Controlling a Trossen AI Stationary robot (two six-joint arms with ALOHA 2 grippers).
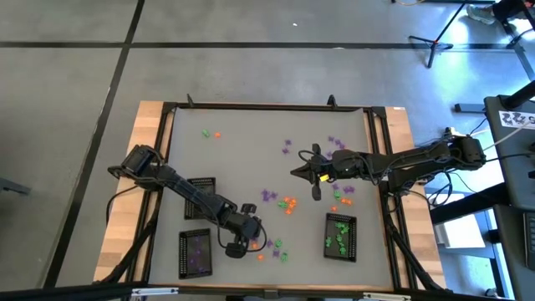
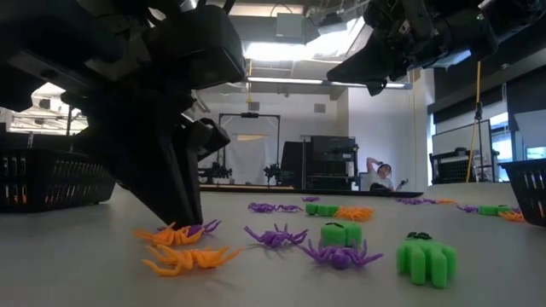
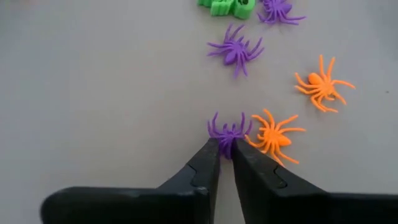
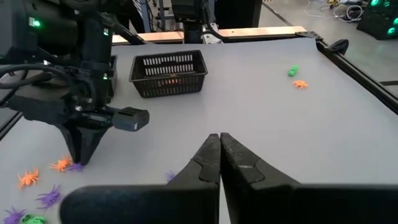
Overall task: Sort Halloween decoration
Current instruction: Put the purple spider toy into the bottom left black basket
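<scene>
Tiny plastic spiders and trinkets in orange, purple and green lie scattered on the grey table. My left gripper stands at the table's near side, pointing down, shut on a purple spider that lies on the table. An orange spider lies right beside it, and another orange spider a little farther off. In the low view my left gripper reaches the tabletop among orange spiders. My right gripper hovers shut and empty above mid-table. My left gripper pinches the purple spider by its body end between the two fingertips. The fingers come from above, pointing down. The spider still lies on the table, its legs spread out beyond the fingertips.
Three black mesh trays stand on the table: one on the left, one near-left holding purple pieces, one near-right holding green pieces. More trinkets lie near mid-table and at the far side. A raised rim frames the table.
</scene>
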